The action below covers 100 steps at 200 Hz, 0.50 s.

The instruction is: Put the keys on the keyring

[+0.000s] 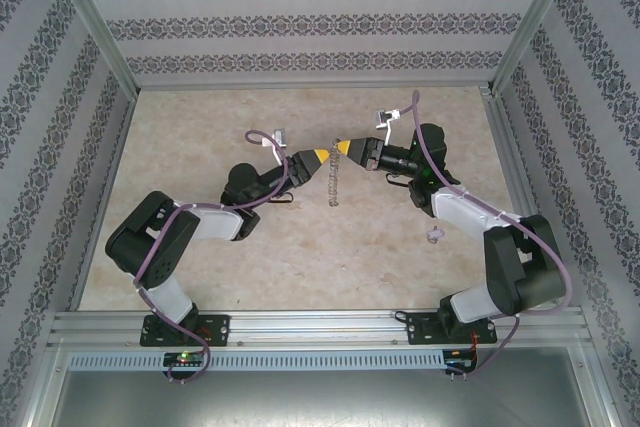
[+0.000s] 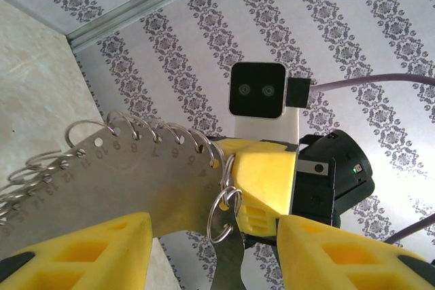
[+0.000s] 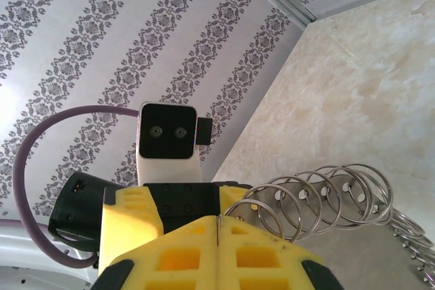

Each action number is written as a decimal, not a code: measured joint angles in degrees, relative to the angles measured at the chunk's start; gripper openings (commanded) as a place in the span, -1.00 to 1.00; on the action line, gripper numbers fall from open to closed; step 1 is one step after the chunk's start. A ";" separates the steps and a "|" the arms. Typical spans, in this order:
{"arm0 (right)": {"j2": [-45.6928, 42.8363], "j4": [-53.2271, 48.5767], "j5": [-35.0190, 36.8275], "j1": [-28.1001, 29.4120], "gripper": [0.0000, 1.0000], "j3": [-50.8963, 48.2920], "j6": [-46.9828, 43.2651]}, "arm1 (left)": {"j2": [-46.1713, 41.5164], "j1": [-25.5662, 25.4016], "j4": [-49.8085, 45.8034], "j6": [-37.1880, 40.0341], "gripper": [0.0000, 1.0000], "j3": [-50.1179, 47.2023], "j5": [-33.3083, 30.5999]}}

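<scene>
Two tools meet above the middle of the pale stone-patterned bench (image 1: 250, 257), with the large thin grey metal keyring (image 1: 333, 185) hanging between them, its rim fringed with small wire loops (image 3: 326, 198). My right tool (image 3: 217, 225) is closed tight on the keyring's edge, its yellow pads pressed together on the metal. My left tool (image 2: 211, 236) stands about half open with a narrow grey strip of the ring in the gap. I cannot tell whether its fingers (image 2: 88, 249) actually bear on the metal or merely flank it. The one key I can find, a tiny pale silvery-white flat piece (image 1: 434, 235), lies on the bench beside my right arm, well apart from both tools. So I judge the step to be steadying the keyring. To do it well I should make one grip certain before the other lets go, pinching flat rim rather than loops, which would slip or tangle. The ring should hang with a loop facing outward, and the key, thin and flat, will want a careful pinch by its edges.
</scene>
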 measured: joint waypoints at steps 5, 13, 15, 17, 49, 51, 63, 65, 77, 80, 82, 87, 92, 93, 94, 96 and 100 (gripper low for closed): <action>0.04 0.04 0.09 0.00 -1.00 0.04 0.07 | 0.00 -0.15 0.00 0.00 0.03 0.00 -0.07; 0.15 0.17 0.13 0.00 -1.00 0.09 0.15 | 0.00 -0.28 0.00 0.00 0.03 0.00 -0.22; 0.15 0.20 0.15 0.00 -1.00 0.09 0.24 | 0.00 -0.33 0.00 0.00 0.03 0.00 -0.22; 0.17 0.24 0.17 0.00 -1.00 0.09 0.31 | 0.00 -0.35 0.00 0.00 0.03 0.00 -0.22; 0.24 0.57 0.33 0.00 -1.00 0.09 1.11 | 0.04 -1.01 0.00 0.02 0.02 0.20 -0.28; 0.24 0.59 0.33 0.00 -1.00 0.09 1.11 | 0.04 -1.05 0.00 0.02 0.02 0.24 -0.28; 0.24 1.01 0.35 0.00 -1.00 0.09 1.16 | 0.07 -1.14 0.02 0.02 0.02 0.46 -0.28; 0.24 1.07 0.35 0.00 -1.00 0.09 1.16 | 0.09 -1.14 0.04 0.02 0.01 0.52 -0.28; 0.24 1.44 0.35 0.00 -1.00 0.09 1.22 | 0.26 -1.18 0.09 0.00 -0.02 0.92 -0.31; 0.24 1.51 0.35 0.00 -1.00 0.09 1.36 | 0.33 -1.22 0.09 0.02 -0.03 0.98 -0.28; 0.24 1.55 0.35 0.00 -1.00 0.09 1.36 | 0.35 -1.25 0.13 0.02 -0.04 1.07 -0.31; 0.24 1.64 0.37 0.00 -1.00 0.09 1.36 | 0.37 -1.31 0.15 0.02 -0.05 1.14 -0.35; 0.24 1.68 0.35 0.00 -1.00 0.09 1.38 | 0.46 -1.36 0.20 0.02 -0.07 1.27 -0.39; 0.24 1.70 0.35 0.00 -1.00 0.09 1.38 | 0.48 -1.36 0.22 0.02 -0.07 1.29 -0.39; 0.24 1.70 0.35 0.00 -1.00 0.09 1.38 | 0.48 -1.36 0.22 0.02 -0.08 1.31 -0.39; 0.24 1.73 0.35 0.00 -1.00 0.09 1.38 | 0.50 -1.40 0.22 0.00 -0.08 1.33 -0.44; 0.24 1.81 0.35 0.00 -1.00 0.09 1.38 | 0.57 -1.40 0.26 0.02 -0.10 1.42 -0.42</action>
